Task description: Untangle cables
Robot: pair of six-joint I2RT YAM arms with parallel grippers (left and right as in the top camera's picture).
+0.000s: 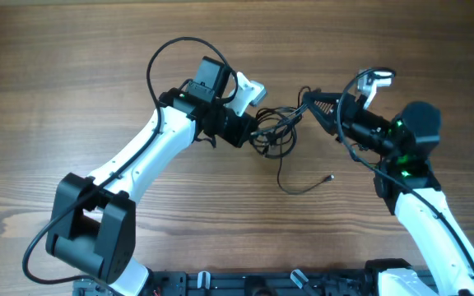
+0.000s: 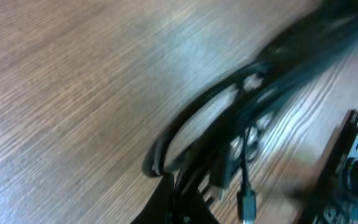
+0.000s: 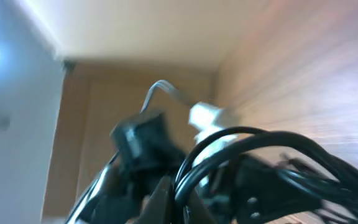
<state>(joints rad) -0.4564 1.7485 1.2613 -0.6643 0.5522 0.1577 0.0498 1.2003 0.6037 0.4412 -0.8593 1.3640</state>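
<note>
Cables [image 1: 276,133] bunch between left claw [image 1: 253,130] and right claw [image 1: 306,105], both seemingly clamped on strands; ease apart slowly.

I'm looking down on a wood-grain desk [image 1: 72,74], its grain running from nine to three o'clock. A dark rail [image 1: 220,286] lines its six o'clock edge. My blurred right wrist feed shows a pale wall [image 3: 5,124] at nine o'clock.

Blurred black cables [image 3: 247,155] loop close up above the wooden table [image 3: 303,62].
</note>
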